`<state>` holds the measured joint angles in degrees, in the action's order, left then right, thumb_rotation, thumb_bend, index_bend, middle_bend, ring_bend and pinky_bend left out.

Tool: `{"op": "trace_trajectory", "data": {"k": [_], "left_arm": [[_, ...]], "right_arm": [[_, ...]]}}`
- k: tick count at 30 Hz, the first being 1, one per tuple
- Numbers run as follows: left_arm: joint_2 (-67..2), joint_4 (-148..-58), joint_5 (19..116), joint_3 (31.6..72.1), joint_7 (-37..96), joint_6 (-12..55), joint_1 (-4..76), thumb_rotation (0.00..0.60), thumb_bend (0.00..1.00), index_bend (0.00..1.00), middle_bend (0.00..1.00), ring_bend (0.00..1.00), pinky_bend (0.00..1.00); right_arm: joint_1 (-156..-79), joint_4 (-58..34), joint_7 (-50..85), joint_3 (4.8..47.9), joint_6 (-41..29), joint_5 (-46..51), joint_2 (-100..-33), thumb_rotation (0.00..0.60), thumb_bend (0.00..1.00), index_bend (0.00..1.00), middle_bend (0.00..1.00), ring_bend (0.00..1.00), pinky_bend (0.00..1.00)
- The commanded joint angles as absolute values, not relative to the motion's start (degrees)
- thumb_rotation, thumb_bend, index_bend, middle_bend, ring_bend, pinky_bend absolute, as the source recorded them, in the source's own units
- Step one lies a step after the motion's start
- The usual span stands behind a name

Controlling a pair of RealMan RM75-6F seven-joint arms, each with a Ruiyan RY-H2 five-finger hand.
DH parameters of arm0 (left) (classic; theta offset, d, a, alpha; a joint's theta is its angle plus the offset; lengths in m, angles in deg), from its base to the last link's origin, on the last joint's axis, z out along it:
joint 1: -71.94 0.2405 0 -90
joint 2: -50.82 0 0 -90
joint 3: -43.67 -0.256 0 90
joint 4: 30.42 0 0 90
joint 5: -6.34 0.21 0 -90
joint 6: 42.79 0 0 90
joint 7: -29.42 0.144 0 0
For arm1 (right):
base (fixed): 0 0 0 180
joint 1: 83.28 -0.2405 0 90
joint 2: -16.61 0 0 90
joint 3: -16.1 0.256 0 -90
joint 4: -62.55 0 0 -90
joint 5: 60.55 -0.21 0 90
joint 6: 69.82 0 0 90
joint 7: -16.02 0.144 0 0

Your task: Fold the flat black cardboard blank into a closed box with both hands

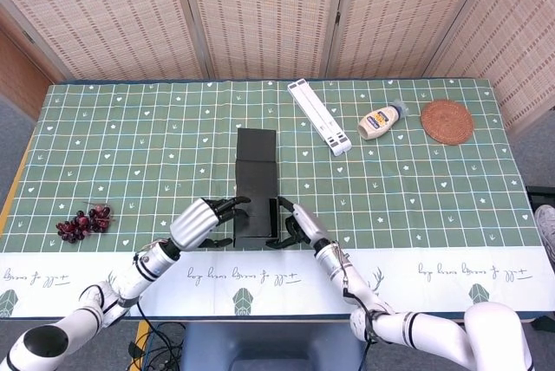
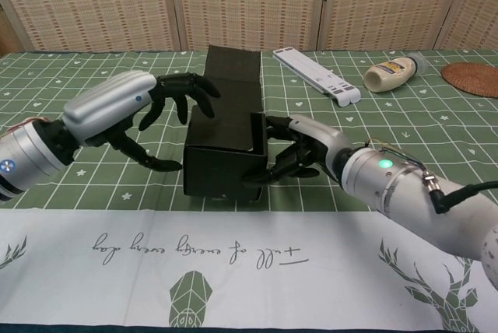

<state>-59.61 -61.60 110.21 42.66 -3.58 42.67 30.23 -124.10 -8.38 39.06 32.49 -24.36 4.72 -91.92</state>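
Observation:
The black cardboard box (image 1: 257, 215) stands half folded near the table's front edge, its long lid panel (image 1: 257, 147) standing up behind it. My left hand (image 1: 206, 223) lies against the box's left side, its fingers (image 2: 189, 89) curled over the top and its thumb low against the left wall, holding the side flap folded in. My right hand (image 1: 296, 226) grips the right wall (image 2: 257, 145), fingers spread on it and thumb at the bottom front corner. The box (image 2: 222, 166) rests on the tablecloth between the two hands. Its inside is hidden.
A white flat bar (image 1: 319, 116), a mayonnaise bottle (image 1: 381, 120) and a round woven coaster (image 1: 447, 121) lie at the back right. A bunch of dark grapes (image 1: 82, 222) sits at the front left. The green checked cloth (image 1: 130, 146) covers the table.

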Motion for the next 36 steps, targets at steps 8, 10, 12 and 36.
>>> {"op": "trace_trajectory", "data": {"k": [8,10,12,36], "left_arm": [[-63.5,-52.81,111.23,38.74,-5.23,42.0,29.57,0.6,0.06,0.36,0.25,0.45,0.74],[-63.65,-52.18,111.25,38.26,-5.11,41.86,29.48,0.6,0.06,0.36,0.25,0.45,0.74],[-63.69,-51.83,111.28,37.84,-5.0,41.56,29.34,0.6,0.06,0.36,0.25,0.45,0.74],[-60.86,-56.42,112.68,34.07,1.1,37.7,24.62,0.6,0.06,0.47,0.4,0.47,0.74]], "right_arm": [[-124.5,-5.24,38.88,31.8,-25.09,5.87,-93.71,0.6,0.28,0.34,0.48,0.84,1.0],[-124.43,-4.67,39.01,31.67,-25.06,6.13,-94.02,0.6,0.28,0.34,0.48,0.84,1.0],[-124.38,-4.38,39.18,31.56,-25.07,6.4,-94.22,0.6,0.28,0.34,0.48,0.84,1.0],[-123.25,-5.47,39.85,30.19,-23.76,9.68,-94.16,0.6,0.28,0.34,0.48,0.84,1.0]]}}
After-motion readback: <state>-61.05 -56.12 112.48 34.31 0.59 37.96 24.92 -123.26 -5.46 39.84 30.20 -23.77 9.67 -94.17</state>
